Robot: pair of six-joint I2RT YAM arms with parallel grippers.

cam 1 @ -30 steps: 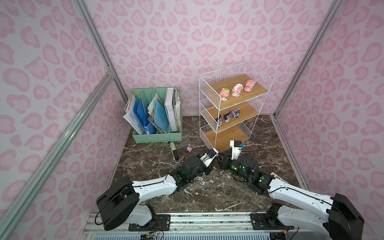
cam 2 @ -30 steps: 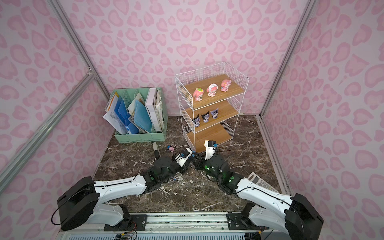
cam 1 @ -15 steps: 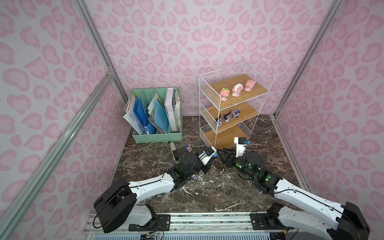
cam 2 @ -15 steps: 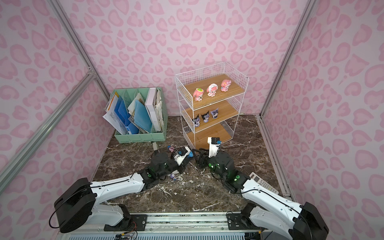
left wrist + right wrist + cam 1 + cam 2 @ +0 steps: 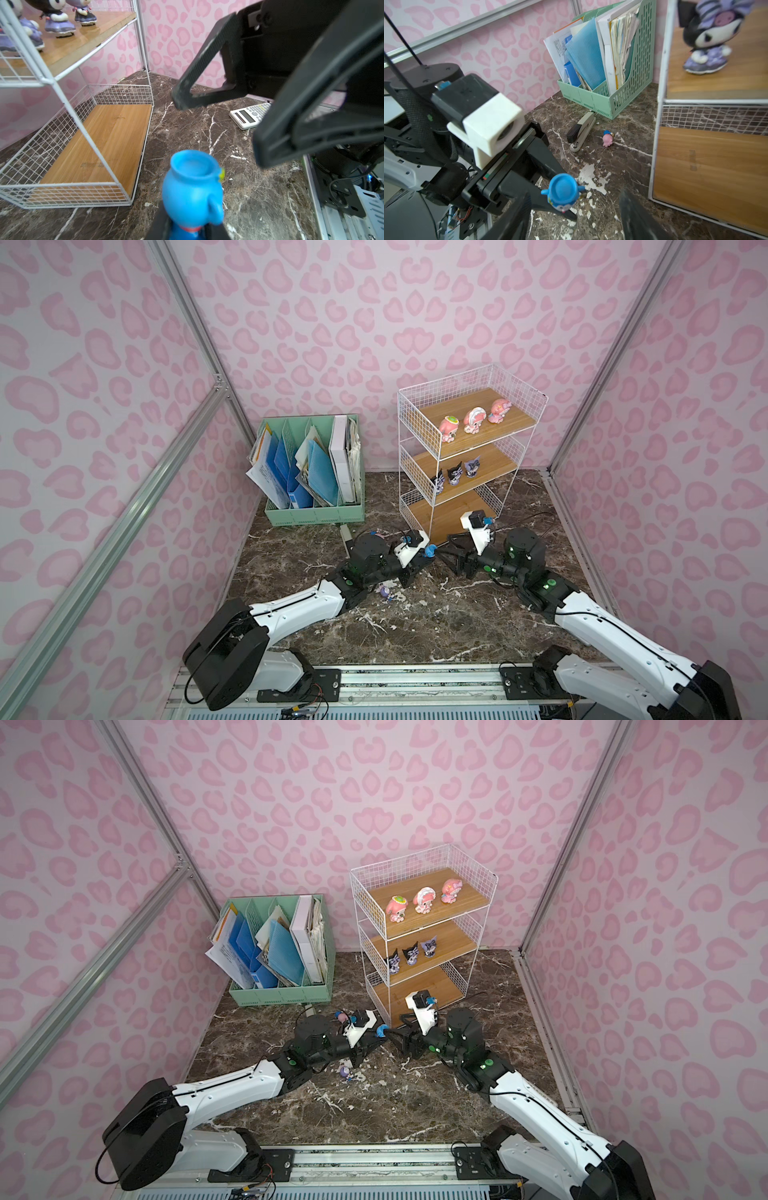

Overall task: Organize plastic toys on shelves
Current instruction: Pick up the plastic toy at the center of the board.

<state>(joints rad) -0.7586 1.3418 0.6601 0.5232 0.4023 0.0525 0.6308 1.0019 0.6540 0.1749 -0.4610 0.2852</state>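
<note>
My left gripper (image 5: pixel 428 553) is shut on a tiny blue toy (image 5: pixel 431 549), held by its body high above the floor in front of the shelves (image 5: pixel 453 514). In the left wrist view the blue toy (image 5: pixel 192 187) rises from between the fingers. My right gripper (image 5: pixel 444 548) faces it, open, its fingers on either side of the blue toy (image 5: pixel 563 192) without touching it. Three pink toys (image 5: pixel 473 419) stand on the top board and three black-purple ones (image 5: pixel 455 473) on the middle board. A purple toy (image 5: pixel 385 592) and a pink toy (image 5: pixel 607 139) lie on the floor.
A mint-green file organizer (image 5: pixel 313 472) with papers stands left of the rack. A stapler-like tool (image 5: pixel 581 133) lies in front of it, near the pink toy. A white calculator (image 5: pixel 249 115) lies on the floor behind my right arm. Pink walls close in on three sides.
My right gripper has opened wide. Both grippers have stayed almost in place in front of the rack, the left one holding the blue toy, and they now meet tip to tip.
</note>
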